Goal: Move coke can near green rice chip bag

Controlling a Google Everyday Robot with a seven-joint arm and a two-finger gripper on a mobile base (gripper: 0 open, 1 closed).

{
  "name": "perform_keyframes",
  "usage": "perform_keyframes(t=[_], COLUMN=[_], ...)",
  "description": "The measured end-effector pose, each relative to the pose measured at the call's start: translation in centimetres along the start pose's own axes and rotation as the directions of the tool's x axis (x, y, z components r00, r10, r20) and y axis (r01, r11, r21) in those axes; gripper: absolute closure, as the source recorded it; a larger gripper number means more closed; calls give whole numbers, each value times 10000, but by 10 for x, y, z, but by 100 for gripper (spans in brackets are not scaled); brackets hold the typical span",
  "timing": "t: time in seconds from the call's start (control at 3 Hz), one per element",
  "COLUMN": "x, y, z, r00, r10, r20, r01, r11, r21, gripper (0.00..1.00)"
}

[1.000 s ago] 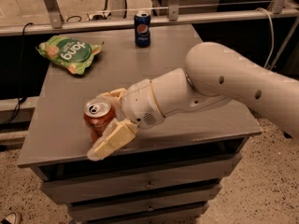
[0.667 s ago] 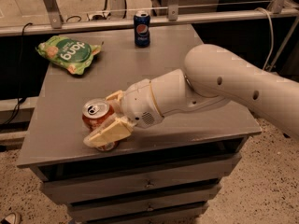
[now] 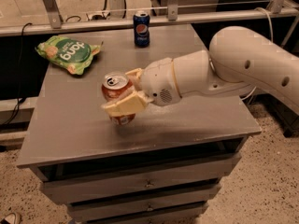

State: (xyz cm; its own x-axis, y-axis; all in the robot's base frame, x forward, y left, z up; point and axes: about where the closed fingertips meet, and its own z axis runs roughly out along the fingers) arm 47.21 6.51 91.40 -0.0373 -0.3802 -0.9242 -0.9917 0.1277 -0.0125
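The coke can (image 3: 113,88), red-orange with a silver top, is held upright and lifted a little above the grey cabinet top (image 3: 187,120). My gripper (image 3: 126,91) is shut on it, with one cream finger (image 3: 122,107) across its front and the other behind. The green rice chip bag (image 3: 68,53) lies flat at the back left of the top, apart from the can and up-left of it.
A dark blue Pepsi can (image 3: 141,28) stands at the back middle of the top. My white arm (image 3: 243,64) reaches in from the right. A metal rail (image 3: 149,20) runs behind the cabinet. Drawers (image 3: 140,183) face front below.
My gripper has closed on the coke can, lifted it off the top and carried it away from the front left edge, toward the middle and back.
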Motion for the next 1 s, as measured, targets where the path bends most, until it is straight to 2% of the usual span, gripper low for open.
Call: perform_keyframes(t=[0.33, 0.67, 1.0], x=[-26, -43, -43], y=[-32, -42, -42], z=[-55, -72, -71], r00=[9991, 9975, 9976], r10=[-419, -701, -697], r20=[-76, 10, 2], r01=[424, 692, 690], r11=[9934, 9872, 9875], r21=[1070, 1434, 1420], gripper=[100, 100, 100])
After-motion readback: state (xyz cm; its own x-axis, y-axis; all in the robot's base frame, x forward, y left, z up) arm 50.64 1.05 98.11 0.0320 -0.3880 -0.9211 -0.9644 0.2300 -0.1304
